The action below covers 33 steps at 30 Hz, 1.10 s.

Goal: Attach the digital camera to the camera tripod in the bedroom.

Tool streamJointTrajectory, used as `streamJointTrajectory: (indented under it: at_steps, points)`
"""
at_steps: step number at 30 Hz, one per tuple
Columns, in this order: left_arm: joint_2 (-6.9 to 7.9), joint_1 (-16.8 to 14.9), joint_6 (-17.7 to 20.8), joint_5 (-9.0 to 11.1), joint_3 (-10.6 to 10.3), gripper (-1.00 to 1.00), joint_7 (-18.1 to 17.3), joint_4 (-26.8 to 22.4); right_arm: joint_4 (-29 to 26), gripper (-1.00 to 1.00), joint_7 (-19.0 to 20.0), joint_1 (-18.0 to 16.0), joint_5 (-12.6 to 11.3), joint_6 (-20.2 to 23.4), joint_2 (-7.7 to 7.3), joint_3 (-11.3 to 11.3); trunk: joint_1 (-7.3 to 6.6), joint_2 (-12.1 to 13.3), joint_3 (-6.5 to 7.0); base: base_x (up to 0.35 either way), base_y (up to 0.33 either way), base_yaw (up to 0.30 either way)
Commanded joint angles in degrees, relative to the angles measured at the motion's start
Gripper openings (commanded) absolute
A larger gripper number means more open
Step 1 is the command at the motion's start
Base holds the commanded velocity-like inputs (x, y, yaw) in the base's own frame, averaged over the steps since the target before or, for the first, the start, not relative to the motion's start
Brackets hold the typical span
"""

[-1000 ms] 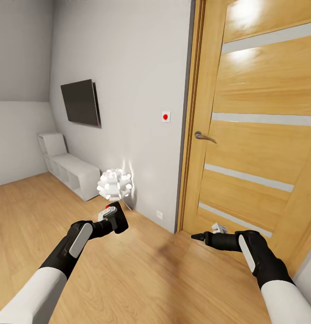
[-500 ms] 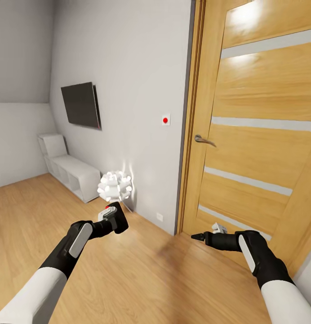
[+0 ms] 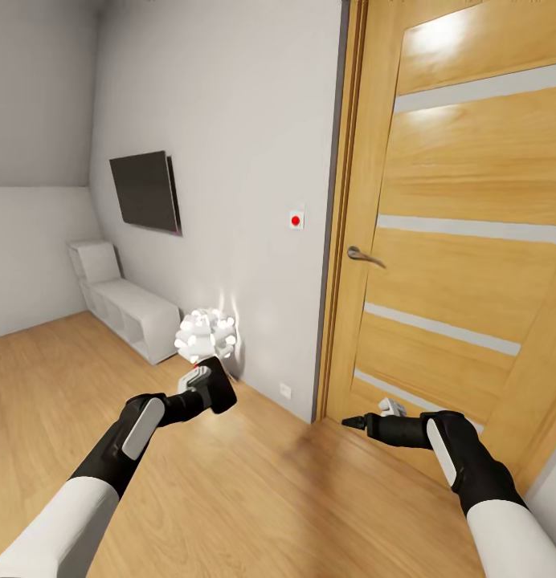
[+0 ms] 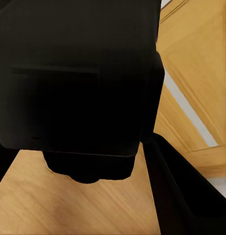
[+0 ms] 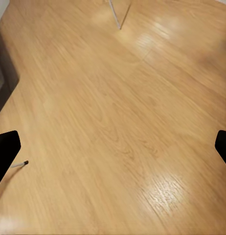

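Left pincer is clamped on the camera, held out in front over the wood floor, near the grey wall. The camera's red button faces up, with a silver-grey part just beside it. In the left wrist view the camera is a dark block close to the lens, one black finger running alongside it.

Right pincer: tips look drawn together to a point in the head view, but the right wrist view has two dark fingertips at opposite edges of the frame, well apart, nothing between them but floor. It is apart. It carries nothing.

Ahead on the right is the wooden door, closed, lever handle on its left side. A small white wall plate with a red dot sits beside the frame. Further along the wall hangs a dark TV, with white cube shelves below it and a white ball-cluster lamp on the floor by the wall.

A thin silver leg crosses the floor in the right wrist view; can't tell what it belongs to.
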Motion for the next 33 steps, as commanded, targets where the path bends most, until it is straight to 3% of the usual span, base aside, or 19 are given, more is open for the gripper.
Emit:
streamJointTrajectory:
  at_steps: [1,33]
  points:
    - [0.05,0.0,0.2,-0.2,-0.1,-1.00,-0.6,0.0,0.0,1.00,-0.1,0.0,-0.3,0.4,0.01,-0.1,-0.23,0.4,0.12,0.000,0.000,0.000]
    - [0.15,0.0,0.2,-0.2,0.0,-1.00,-1.2,0.5,0.0,1.00,-0.1,0.0,-0.3,0.4,0.01,-0.1,-7.26,13.2,5.87,0.000,0.000,0.000]
